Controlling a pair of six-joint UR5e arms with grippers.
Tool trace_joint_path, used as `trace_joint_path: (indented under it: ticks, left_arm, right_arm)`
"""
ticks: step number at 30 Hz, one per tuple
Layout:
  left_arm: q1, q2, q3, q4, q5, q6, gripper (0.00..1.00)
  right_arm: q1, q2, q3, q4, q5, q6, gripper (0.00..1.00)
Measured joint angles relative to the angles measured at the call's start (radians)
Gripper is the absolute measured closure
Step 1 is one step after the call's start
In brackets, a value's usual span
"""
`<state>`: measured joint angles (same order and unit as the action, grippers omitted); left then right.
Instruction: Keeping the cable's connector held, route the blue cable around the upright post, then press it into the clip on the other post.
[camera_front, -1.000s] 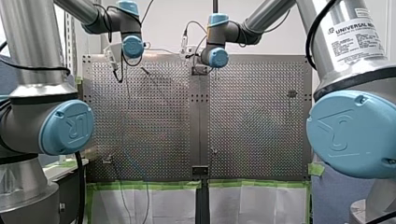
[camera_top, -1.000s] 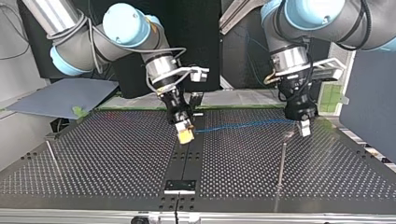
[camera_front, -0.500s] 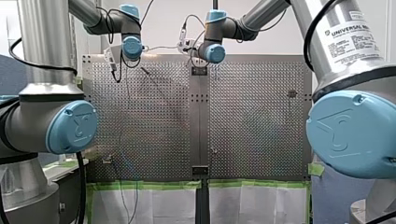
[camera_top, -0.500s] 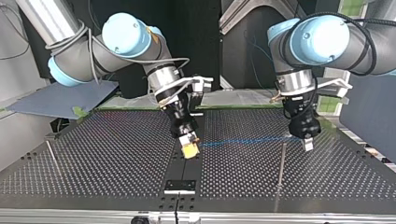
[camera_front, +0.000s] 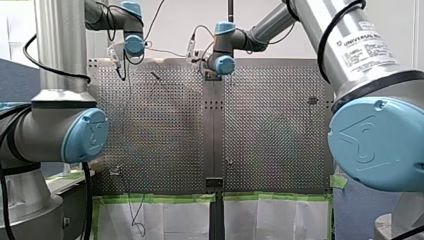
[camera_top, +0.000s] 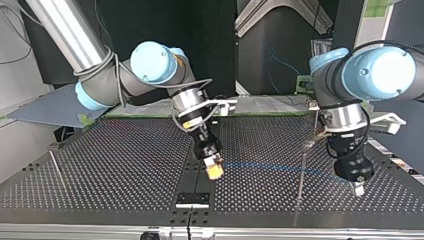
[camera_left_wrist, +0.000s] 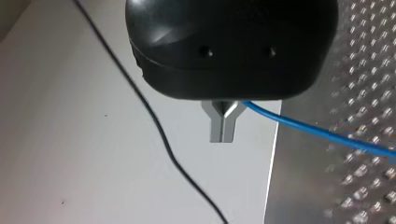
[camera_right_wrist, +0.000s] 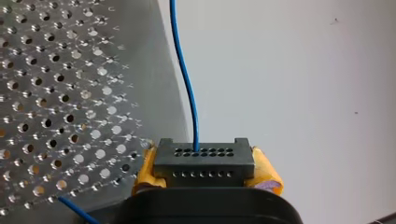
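Item one, our right hand (camera_top: 215, 171): its yellow pads (camera_right_wrist: 261, 169) pinched the black connector (camera_right_wrist: 204, 163) above the middle strip of the surface (camera_top: 100, 175). Item two, our left hand (camera_left_wrist: 222, 134): its metal fingers (camera_left_wrist: 216, 126) were pressed together on the blue cable (camera_left_wrist: 317, 133). We logged the cable stretched between both hands above the surface, crossing the upright post (camera_top: 301, 177) at the top view's right, on which side we could not tell.
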<state>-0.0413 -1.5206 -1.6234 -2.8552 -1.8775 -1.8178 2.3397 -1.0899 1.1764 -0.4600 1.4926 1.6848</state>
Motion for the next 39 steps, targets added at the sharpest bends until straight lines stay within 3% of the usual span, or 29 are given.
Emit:
trace_joint_path:
  ticks: [5,13,24,33,39]
  left_arm:
    - [0.037,-0.036,0.037,0.009,0.037,-0.006,1.0]
    - [0.096,-0.092,0.059,0.017,0.1,-0.012,1.0]
    - [0.093,-0.136,0.06,0.009,0.195,-0.027,1.0]
    - [0.085,-0.2,0.06,-0.021,0.167,-0.022,1.0]
    - [0.084,-0.211,0.059,-0.024,0.159,-0.032,1.0]
  right_arm:
    - [0.002,0.028,-0.034,0.002,0.0,0.0,1.0]
    - [-0.002,0.036,-0.043,0.005,0.0,-0.001,1.0]
    - [-0.017,0.044,-0.042,0.022,0.01,-0.009,1.0]
    - [-0.024,0.079,-0.041,0.034,0.019,-0.024,1.0]
    - [-0.026,0.101,-0.04,0.049,0.021,-0.031,1.0]
